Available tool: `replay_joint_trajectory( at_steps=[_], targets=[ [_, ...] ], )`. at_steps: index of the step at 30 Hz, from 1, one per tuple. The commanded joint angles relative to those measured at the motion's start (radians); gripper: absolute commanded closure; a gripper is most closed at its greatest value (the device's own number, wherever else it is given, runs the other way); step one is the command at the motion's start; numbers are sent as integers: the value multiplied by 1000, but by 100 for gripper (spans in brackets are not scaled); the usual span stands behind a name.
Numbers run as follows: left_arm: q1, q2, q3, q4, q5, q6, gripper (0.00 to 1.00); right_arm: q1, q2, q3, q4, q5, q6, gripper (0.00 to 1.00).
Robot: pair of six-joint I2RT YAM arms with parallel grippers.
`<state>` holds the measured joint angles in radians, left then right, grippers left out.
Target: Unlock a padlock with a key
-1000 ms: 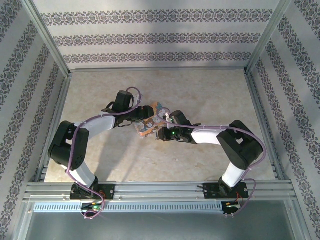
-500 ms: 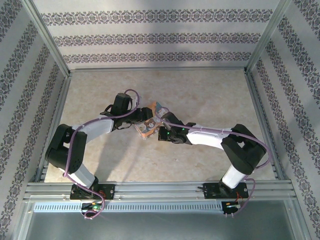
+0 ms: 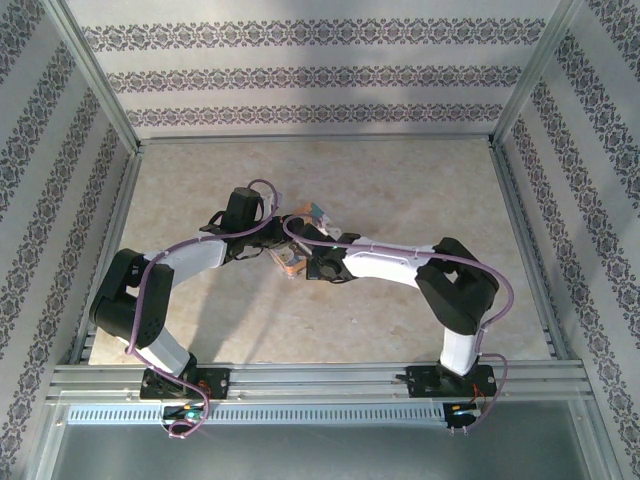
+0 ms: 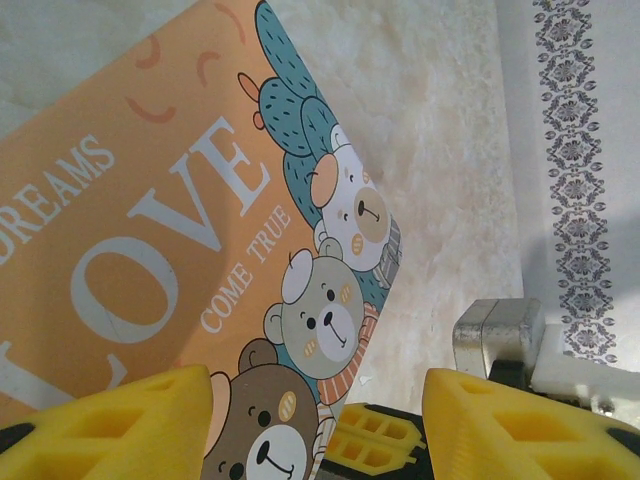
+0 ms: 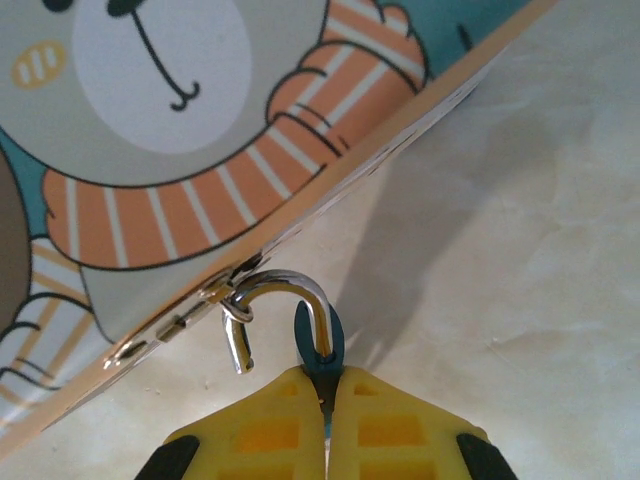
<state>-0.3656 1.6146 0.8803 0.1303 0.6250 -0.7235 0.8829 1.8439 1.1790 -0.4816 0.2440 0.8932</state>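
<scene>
Right tool [image 5: 326, 378]: pressed together, pinching the padlock [image 5: 320, 342] by its blue body.
Padlock: mid-tabletop [image 5: 520, 260], hooked at the box [image 5: 200, 130] edge.
Left tool [image 4: 315, 388]: spread beside the box; contact unclear.

Padlock [image 5: 321, 345] right up close: a tiny dark-blue body, seen edge-on, pinched tight between the yellow jaws of the right gripper [image 5: 325, 385]. Its silvery shackle [image 5: 282, 286] arches up and over to the left, hooked through a small metal loop [image 5: 236, 312] on the edge of the bear-print box [image 5: 200, 150]. That left leg's tip hangs free, outside the body.
</scene>
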Motion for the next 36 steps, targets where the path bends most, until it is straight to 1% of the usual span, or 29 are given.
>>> replay_joint_trajectory(
  at_steps=[1, 5, 10, 11, 13, 15, 17, 24, 30, 31, 33, 36],
  targets=[
    [-3, 14, -37, -30, -27, -20, 42, 15, 34, 50, -143, 125, 30, 100],
    [-3, 16, -37, -22, -25, -25, 42, 32, 77, 101, -202, 168, 44, 100],
    [-3, 18, -37, -21, -27, -27, 42, 44, 117, 135, -206, 156, 38, 100],
    [-3, 17, -38, -21, -28, -27, 42, 46, 115, 138, -206, 153, 34, 97],
    [-4, 16, -37, -22, -28, -27, 42, 50, 100, 135, -193, 148, 29, 94],
    [-3, 18, -37, -23, -28, -25, 42, 52, 81, 124, -175, 130, 29, 88],
    [-3, 18, -36, -24, -27, -27, 42, 56, 63, 115, -160, 115, 29, 85],
    [-2, 15, -31, -34, -30, -22, 42, 60, 13, 67, -57, 24, 39, 83],
    [-3, 18, -29, -35, -30, -21, 42, 64, -40, 21, 11, -9, 23, 81],
    [-2, 19, -29, -34, -30, -22, 42, 64, -52, 8, 23, -13, 23, 79],
    [-2, 19, -29, -37, -30, -21, 42, 65, -75, -10, 38, -23, 21, 69],
    [-2, 19, -28, -38, -31, -19, 42, 67, -107, -36, 43, -28, 20, 65]
  ],
)
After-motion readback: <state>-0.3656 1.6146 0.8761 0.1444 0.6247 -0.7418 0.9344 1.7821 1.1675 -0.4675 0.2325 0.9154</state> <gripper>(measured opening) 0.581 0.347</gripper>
